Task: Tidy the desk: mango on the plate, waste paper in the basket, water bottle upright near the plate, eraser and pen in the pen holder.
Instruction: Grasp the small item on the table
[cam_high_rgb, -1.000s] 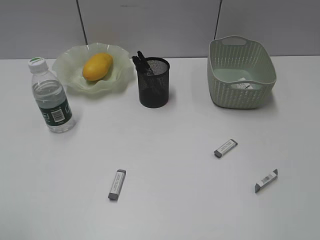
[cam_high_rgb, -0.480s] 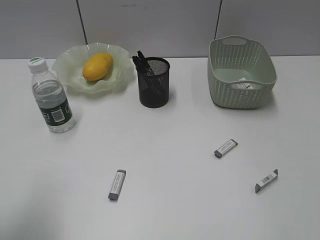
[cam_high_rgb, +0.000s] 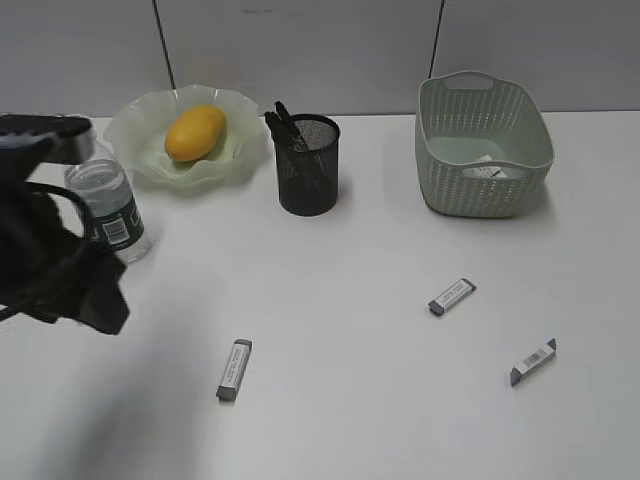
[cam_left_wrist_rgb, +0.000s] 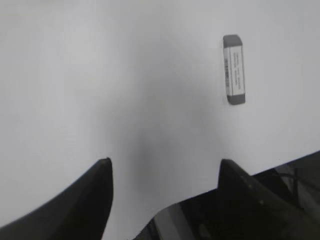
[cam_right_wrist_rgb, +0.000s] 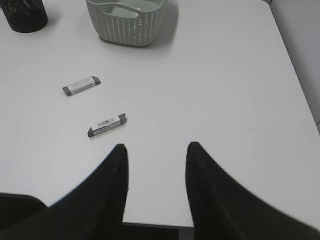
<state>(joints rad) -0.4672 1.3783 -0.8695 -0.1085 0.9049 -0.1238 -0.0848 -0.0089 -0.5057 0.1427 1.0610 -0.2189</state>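
Observation:
The mango (cam_high_rgb: 195, 132) lies on the wavy pale-green plate (cam_high_rgb: 135, 140). The water bottle (cam_high_rgb: 108, 200) stands upright left of the plate, partly hidden by my dark, blurred left arm (cam_high_rgb: 50, 250). Black pens (cam_high_rgb: 283, 125) stick out of the mesh pen holder (cam_high_rgb: 308, 165). White waste paper (cam_high_rgb: 490, 170) lies in the basket (cam_high_rgb: 484, 140). Three erasers lie loose: one (cam_high_rgb: 234, 369), also (cam_left_wrist_rgb: 234, 70), a second (cam_high_rgb: 451, 296), also (cam_right_wrist_rgb: 81, 85), and a third (cam_high_rgb: 532, 361), also (cam_right_wrist_rgb: 107, 124). My left gripper (cam_left_wrist_rgb: 164, 162) is open and empty over bare table. My right gripper (cam_right_wrist_rgb: 156, 146) is open and empty near the front edge.
The white table (cam_high_rgb: 350, 420) ends close behind my right gripper, and its right edge (cam_right_wrist_rgb: 295, 75) shows in the right wrist view. A grey panelled wall (cam_high_rgb: 300, 50) runs behind the table.
My left arm has swung into the exterior view from the left and now covers part of the water bottle. Nothing on the table has moved.

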